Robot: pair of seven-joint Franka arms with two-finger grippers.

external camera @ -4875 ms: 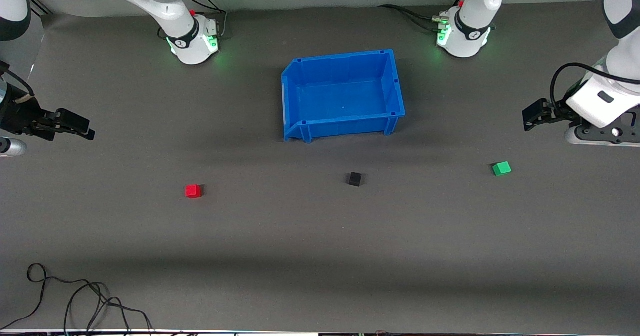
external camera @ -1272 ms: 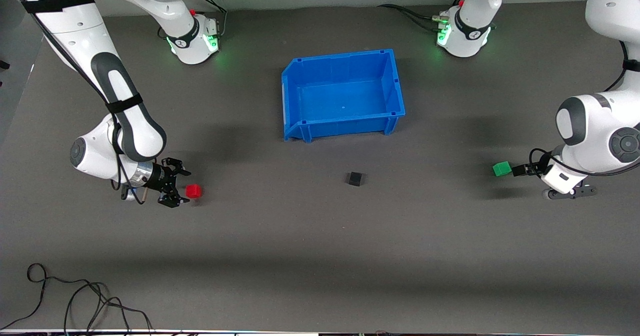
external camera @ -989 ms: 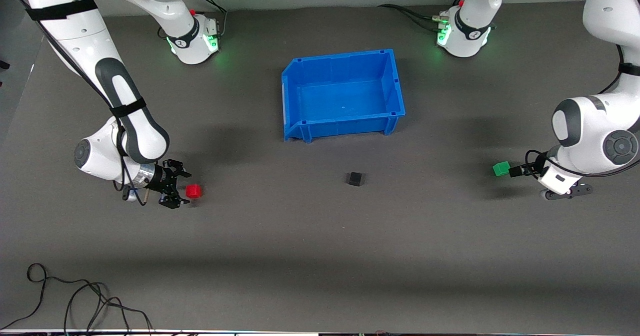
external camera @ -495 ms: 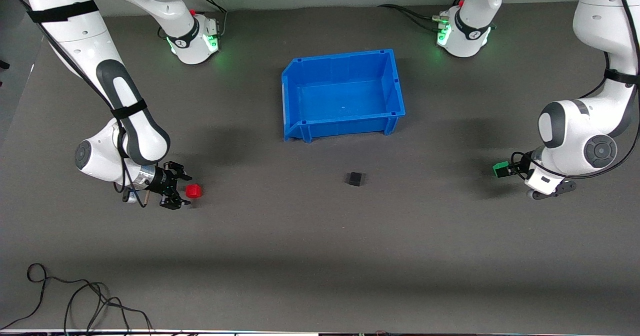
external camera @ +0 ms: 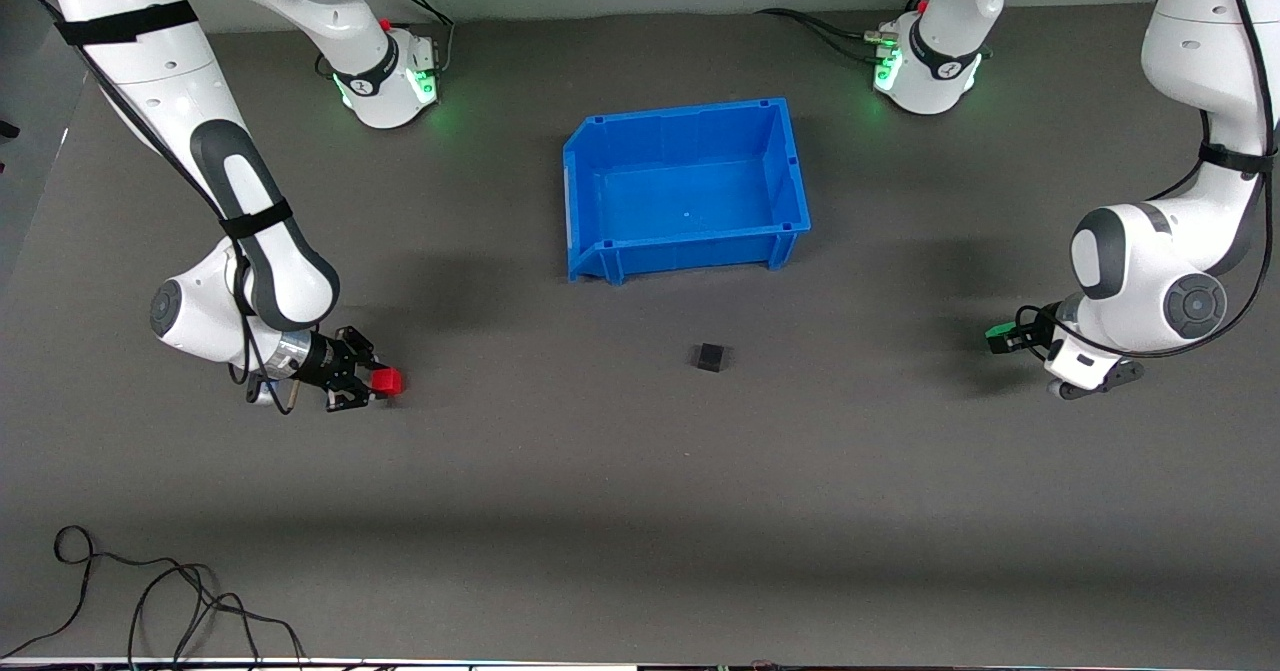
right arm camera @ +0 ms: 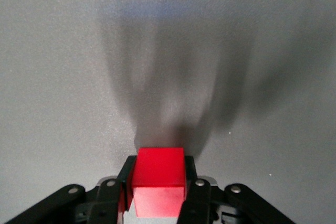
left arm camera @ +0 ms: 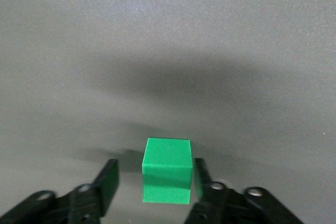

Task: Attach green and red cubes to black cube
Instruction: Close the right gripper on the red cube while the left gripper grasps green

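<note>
The black cube point(external camera: 710, 356) sits alone on the table point(external camera: 640, 511) just below the middle of the front view, below the blue bin point(external camera: 685, 189) and nearer the camera than it. The red cube point(external camera: 387, 382) lies at centre-left of that view, about level with the black one; the right hand point(external camera: 362, 385) is down at the table with its fingers pressed to the cube's two sides, a firm hold. The green cube point(external camera: 1000, 332) lies at centre-right, slightly higher in the view; the left hand point(external camera: 1012, 339) straddles it, one finger close against a side, a gap showing at the other, so it is not yet gripped. Both cubes must travel inward along that same line to meet the black cube; the red is somewhat the farther.
</note>
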